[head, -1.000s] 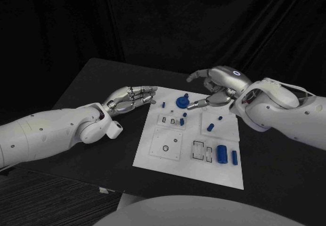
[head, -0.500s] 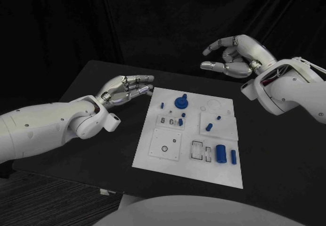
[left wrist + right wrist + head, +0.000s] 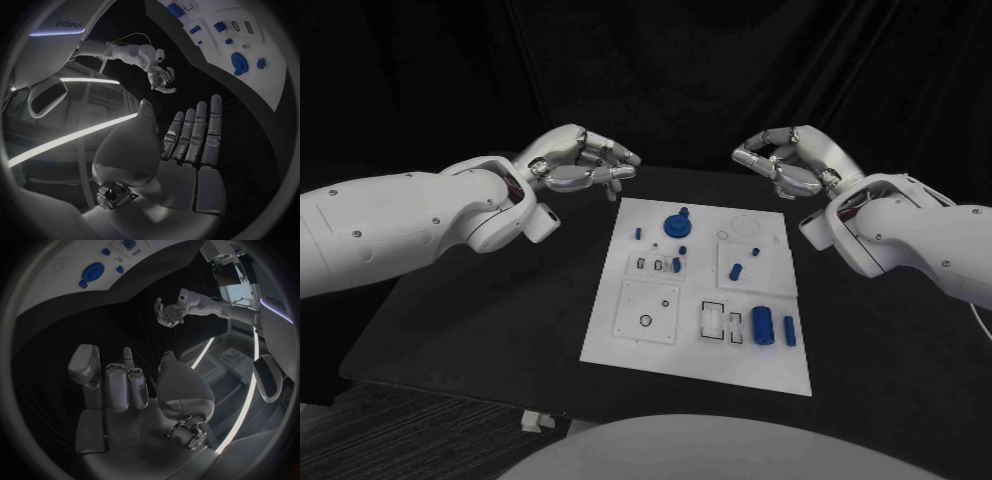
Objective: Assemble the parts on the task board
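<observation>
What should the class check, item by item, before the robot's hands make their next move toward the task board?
1. Left hand holds nothing: ok, its fingers lie straight and apart in the left wrist view.
2. Right hand holds nothing: ok, fingers curled, no part in them.
3. Both hands off the task board: ok, both are raised beyond its far edge.
4. Board lies flat on the black table: ok.
5. Loose parts within sight: ok, the large blue cylinder and a smaller blue piece lie near the board's right edge.
6. Blue knob fully seated: cannot tell.
</observation>
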Robot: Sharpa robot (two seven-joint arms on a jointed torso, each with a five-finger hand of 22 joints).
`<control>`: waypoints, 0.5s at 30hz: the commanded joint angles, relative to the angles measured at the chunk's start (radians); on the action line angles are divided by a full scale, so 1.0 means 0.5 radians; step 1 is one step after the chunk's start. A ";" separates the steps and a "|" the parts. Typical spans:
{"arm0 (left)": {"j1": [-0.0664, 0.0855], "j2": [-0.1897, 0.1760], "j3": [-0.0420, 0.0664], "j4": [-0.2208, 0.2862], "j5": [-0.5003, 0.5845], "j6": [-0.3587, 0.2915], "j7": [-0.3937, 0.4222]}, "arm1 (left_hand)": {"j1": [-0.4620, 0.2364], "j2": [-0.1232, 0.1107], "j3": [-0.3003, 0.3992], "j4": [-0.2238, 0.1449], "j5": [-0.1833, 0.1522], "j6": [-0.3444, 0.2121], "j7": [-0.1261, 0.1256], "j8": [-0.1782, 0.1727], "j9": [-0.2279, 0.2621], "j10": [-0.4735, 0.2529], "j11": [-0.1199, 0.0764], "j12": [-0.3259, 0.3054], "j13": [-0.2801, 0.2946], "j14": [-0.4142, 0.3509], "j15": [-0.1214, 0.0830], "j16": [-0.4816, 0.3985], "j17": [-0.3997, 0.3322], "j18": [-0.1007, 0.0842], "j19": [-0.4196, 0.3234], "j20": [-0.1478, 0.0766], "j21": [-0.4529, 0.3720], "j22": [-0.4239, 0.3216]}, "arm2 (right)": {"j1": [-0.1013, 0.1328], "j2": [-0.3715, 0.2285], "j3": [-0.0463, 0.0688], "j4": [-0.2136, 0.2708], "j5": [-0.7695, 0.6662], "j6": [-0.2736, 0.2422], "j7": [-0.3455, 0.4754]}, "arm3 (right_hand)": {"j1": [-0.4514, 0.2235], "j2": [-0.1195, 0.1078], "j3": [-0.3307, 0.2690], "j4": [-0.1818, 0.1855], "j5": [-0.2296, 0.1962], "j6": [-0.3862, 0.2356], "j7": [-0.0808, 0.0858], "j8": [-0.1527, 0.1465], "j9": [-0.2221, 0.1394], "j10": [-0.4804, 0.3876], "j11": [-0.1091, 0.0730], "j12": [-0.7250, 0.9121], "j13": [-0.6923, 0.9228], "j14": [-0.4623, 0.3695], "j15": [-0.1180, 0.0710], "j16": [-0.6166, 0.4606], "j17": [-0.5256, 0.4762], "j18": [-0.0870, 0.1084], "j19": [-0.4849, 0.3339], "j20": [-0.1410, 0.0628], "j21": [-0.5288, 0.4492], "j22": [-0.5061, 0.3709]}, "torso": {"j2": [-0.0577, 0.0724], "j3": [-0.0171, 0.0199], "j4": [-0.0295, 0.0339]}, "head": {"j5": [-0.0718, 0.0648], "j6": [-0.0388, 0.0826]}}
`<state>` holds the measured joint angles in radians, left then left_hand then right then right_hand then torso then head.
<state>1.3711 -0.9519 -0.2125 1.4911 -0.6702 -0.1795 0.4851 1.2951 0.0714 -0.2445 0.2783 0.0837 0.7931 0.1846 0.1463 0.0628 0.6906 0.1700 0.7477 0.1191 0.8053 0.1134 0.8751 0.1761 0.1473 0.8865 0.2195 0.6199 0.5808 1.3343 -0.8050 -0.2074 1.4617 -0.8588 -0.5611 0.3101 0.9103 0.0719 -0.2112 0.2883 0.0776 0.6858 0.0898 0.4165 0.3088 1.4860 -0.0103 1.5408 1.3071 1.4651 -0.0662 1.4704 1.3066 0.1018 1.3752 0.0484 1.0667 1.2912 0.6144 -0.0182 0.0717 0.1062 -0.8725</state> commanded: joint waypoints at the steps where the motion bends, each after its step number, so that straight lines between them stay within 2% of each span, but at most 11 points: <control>1: 0.038 0.039 0.001 0.014 -0.445 0.238 -0.621 | -0.114 0.027 -0.111 0.013 -0.045 0.139 -0.012 0.107 0.056 0.314 -0.103 0.278 0.188 0.203 -0.095 0.336 0.199 0.071 0.253 -0.092 0.226 0.144 | -0.039 -0.020 0.003 -0.006 0.165 0.025 0.080 | -0.008 0.049 -0.060 0.006 0.040 -0.034 -0.002 0.041 0.004 0.060 0.013 -0.030 0.390 0.097 0.004 -0.022 0.155 0.007 -0.013 -0.002 -0.055 0.271 | -0.050 0.0721 -0.089 | 0.040 0.000; 2: 0.057 0.067 0.002 0.014 -0.496 0.320 -0.750 | -0.127 0.040 -0.119 0.002 -0.048 0.125 -0.017 0.107 0.052 0.331 -0.127 0.362 0.262 0.205 -0.109 0.424 0.265 0.062 0.266 -0.107 0.288 0.195 | -0.055 -0.034 0.003 0.000 0.173 0.018 0.083 | -0.005 0.056 -0.065 0.006 0.047 -0.035 -0.001 0.044 0.004 0.061 0.014 -0.030 0.391 0.096 0.005 -0.024 0.152 0.007 -0.015 -0.001 -0.061 0.270 | -0.054 0.0786 -0.099 | 0.045 0.000; 3: 0.072 0.091 0.002 0.011 -0.528 0.389 -0.845 | -0.111 0.042 -0.123 0.012 -0.050 0.123 -0.037 0.117 0.053 0.341 -0.135 0.477 0.361 0.203 -0.123 0.523 0.342 0.064 0.266 -0.127 0.363 0.261 | -0.066 -0.047 0.003 0.006 0.178 0.008 0.085 | -0.003 0.062 -0.069 0.006 0.055 -0.035 0.000 0.048 0.005 0.060 0.015 -0.030 0.390 0.096 0.005 -0.025 0.151 0.007 -0.014 -0.001 -0.060 0.270 | -0.063 0.1017 -0.131 | 0.066 0.000; 4: 0.090 0.125 0.002 0.005 -0.561 0.475 -0.954 | -0.134 0.075 -0.136 -0.009 -0.046 0.165 -0.059 0.168 0.075 0.333 -0.141 0.689 0.552 0.272 -0.139 0.730 0.585 0.010 0.401 -0.150 0.708 0.621 | -0.077 -0.062 0.003 0.015 0.183 -0.007 0.087 | -0.003 0.062 -0.069 0.006 0.055 -0.035 0.000 0.048 0.005 0.060 0.015 -0.030 0.390 0.096 0.005 -0.025 0.151 0.007 -0.014 -0.001 -0.060 0.270 | -0.065 0.1081 -0.137 | 0.062 0.000; 5: 0.101 0.154 0.002 -0.001 -0.581 0.540 -1.034 | -0.138 0.077 -0.141 -0.010 -0.044 0.165 -0.064 0.174 0.078 0.325 -0.139 0.723 0.585 0.290 -0.139 0.770 0.643 0.001 0.425 -0.155 0.770 0.686 | -0.084 -0.076 0.003 0.024 0.186 -0.021 0.088 | 0.007 0.072 -0.077 0.005 0.073 -0.033 0.002 0.057 0.006 0.062 0.016 -0.029 0.392 0.098 0.006 -0.023 0.153 0.007 -0.014 0.000 -0.065 0.269 | -0.066 0.1147 -0.143 | 0.057 0.000; 6: 0.111 0.184 0.002 -0.011 -0.598 0.607 -1.107 | -0.169 0.115 -0.152 0.014 -0.050 0.221 -0.062 0.252 0.115 0.652 -0.173 1.081 1.238 0.649 -0.162 1.080 1.334 -0.057 0.536 -0.151 1.041 0.989 | -0.089 -0.089 0.003 0.034 0.189 -0.039 0.088 | 0.010 0.075 -0.082 0.005 0.081 -0.031 0.002 0.062 0.007 0.062 0.016 -0.029 0.391 0.098 0.006 -0.022 0.155 0.008 -0.014 0.000 -0.067 0.269 | -0.069 0.1243 -0.152 | 0.057 0.000; 9: 0.136 0.307 0.002 -0.067 -0.635 0.863 -1.333 | -0.116 0.140 -0.140 0.021 0.200 0.343 -0.137 0.474 0.264 1.236 -0.225 1.476 2.209 1.081 -0.191 1.311 2.114 -0.082 0.610 -0.188 1.264 1.236 | -0.098 -0.137 0.003 0.067 0.162 -0.118 0.077 | 0.037 0.087 -0.108 0.004 0.130 -0.020 0.003 0.086 0.010 0.072 0.017 -0.021 0.402 0.106 0.005 -0.013 0.169 0.005 -0.002 0.000 -0.057 0.274 | -0.077 0.1330 -0.167 | 0.043 0.000; 10: 0.142 0.352 0.002 -0.091 -0.644 0.950 -1.408 | -0.138 0.145 -0.152 -0.003 0.306 0.410 -0.172 0.585 0.343 1.621 -0.253 1.612 2.719 1.414 -0.215 1.383 2.612 -0.087 0.612 -0.197 1.291 1.269 | -0.098 -0.151 0.003 0.076 0.134 -0.148 0.071 | 0.075 0.086 -0.115 -0.003 0.200 -0.007 0.003 0.101 0.012 0.079 0.015 -0.015 0.410 0.111 0.004 -0.008 0.176 0.003 0.007 -0.001 -0.048 0.278 | -0.083 0.1385 -0.174 | 0.041 0.000; 11: 0.146 0.389 0.002 -0.112 -0.649 1.015 -1.467 | -0.163 0.182 -0.183 0.004 0.315 0.266 -0.207 0.832 0.602 1.720 -0.275 1.641 2.857 1.496 -0.247 1.393 2.741 -0.112 0.680 -0.238 1.416 1.418 | -0.096 -0.160 0.003 0.082 0.106 -0.171 0.064 | 0.094 0.089 -0.123 0.002 0.231 0.002 0.003 0.111 0.013 0.089 0.016 -0.008 0.422 0.118 0.003 0.002 0.192 -0.001 0.019 -0.002 -0.029 0.284 | -0.085 0.1409 -0.176 | 0.037 0.000; 12: 0.149 0.426 0.002 -0.133 -0.653 1.076 -1.523 | -0.218 0.209 -0.215 0.021 0.284 0.190 -0.216 1.007 0.795 1.760 -0.294 1.646 2.903 1.531 -0.268 1.391 2.789 -0.140 0.778 -0.239 1.514 1.530 | -0.094 -0.170 0.003 0.089 0.076 -0.194 0.056 | 0.126 0.090 -0.134 0.002 0.292 0.022 0.000 0.127 0.014 0.114 0.011 0.013 0.452 0.134 -0.001 0.027 0.231 -0.010 0.047 -0.006 0.022 0.299 | -0.099 0.1553 -0.189 | 0.041 0.000; 15: 0.155 0.545 0.002 -0.206 -0.662 1.233 -1.684 | -0.276 0.254 -0.242 0.018 0.215 0.161 -0.234 1.145 0.985 1.760 -0.315 1.646 2.903 1.531 -0.274 1.391 2.789 -0.181 0.954 -0.260 1.646 1.683 | -0.089 -0.203 0.003 0.119 -0.029 -0.265 0.018 | 0.168 0.100 -0.162 0.003 0.366 0.037 -0.004 0.143 0.009 0.138 0.006 0.032 0.483 0.154 -0.008 0.058 0.280 -0.022 0.087 -0.014 0.088 0.318 | -0.116 0.1732 -0.210 | 0.056 0.000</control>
<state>1.4434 -0.6909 -0.2132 1.3982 -0.9573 0.2534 -0.1761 1.1734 0.1968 -0.3350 0.2841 0.2057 0.8823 0.0714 0.7009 0.5347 1.4421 0.0306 1.5577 1.3128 1.4461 -0.0090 1.5569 1.3052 0.0611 1.3414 0.0917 1.4220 1.2939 1.2875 -0.9015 -0.2070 1.5132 -0.8119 -0.6137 0.3370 0.9727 0.1148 -0.2622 0.2922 0.2452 0.6886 0.0877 0.4660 0.3093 1.4702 -0.0052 1.5424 1.3071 1.4651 -0.0662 1.4727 1.3066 0.1015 1.4063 0.0428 1.0878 1.2912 0.5680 0.0554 -0.0178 0.1300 -0.8725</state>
